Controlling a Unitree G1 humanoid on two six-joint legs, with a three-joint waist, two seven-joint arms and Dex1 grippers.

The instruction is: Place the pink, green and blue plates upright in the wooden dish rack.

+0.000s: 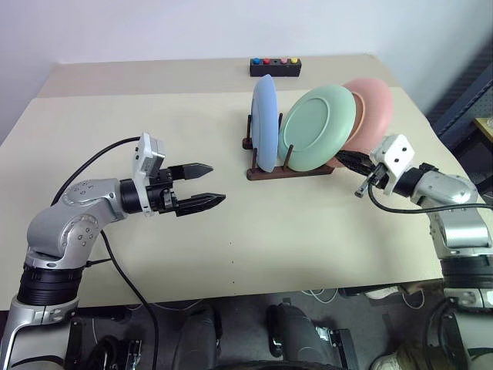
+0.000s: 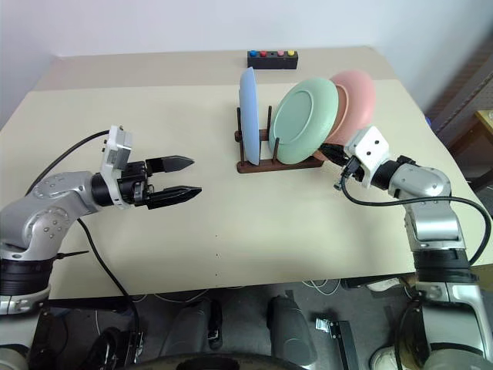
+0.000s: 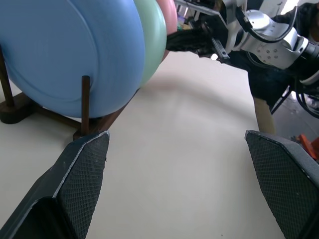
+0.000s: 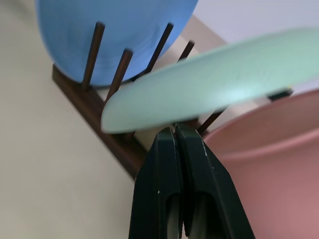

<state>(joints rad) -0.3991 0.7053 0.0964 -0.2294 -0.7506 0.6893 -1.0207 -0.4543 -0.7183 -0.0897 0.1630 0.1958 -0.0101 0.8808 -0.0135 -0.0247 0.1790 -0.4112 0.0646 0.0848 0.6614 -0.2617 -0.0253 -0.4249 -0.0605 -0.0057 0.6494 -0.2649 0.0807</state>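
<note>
A: Here, the wooden dish rack [image 1: 289,171] is shown just right of the centre of the worktop [image 1: 231,254], with all three plates carried in it. The blue plate [image 1: 265,123] is seen upright at the left end between the pegs; the green plate [image 1: 317,127] is seen tilted, leaning toward the pink plate [image 1: 371,112] behind it at the right end.

B: And which step is judged to be in hand?

A: The final one, it is judged: the seating of the green and pink plates is being adjusted. The right gripper [image 4: 180,142] is shown with its fingers pressed together on nothing, its tip just below the rim of the green plate and beside the pink one; whether it touches either cannot be told. The left gripper [image 1: 202,185] is held spread wide and empty over the bare worktop, well apart from the rack.

B: What is called for next?

A: A gentle nudge or withdrawal is probably required, so that the leaning plates are not tipped out of the pegs.

B: And the setting?

A: A plain beige worktop is shown, with a small black box of coloured buttons [image 1: 275,67] at its far edge, a pale wall [image 1: 154,27] behind, and cables on the floor below.
</note>
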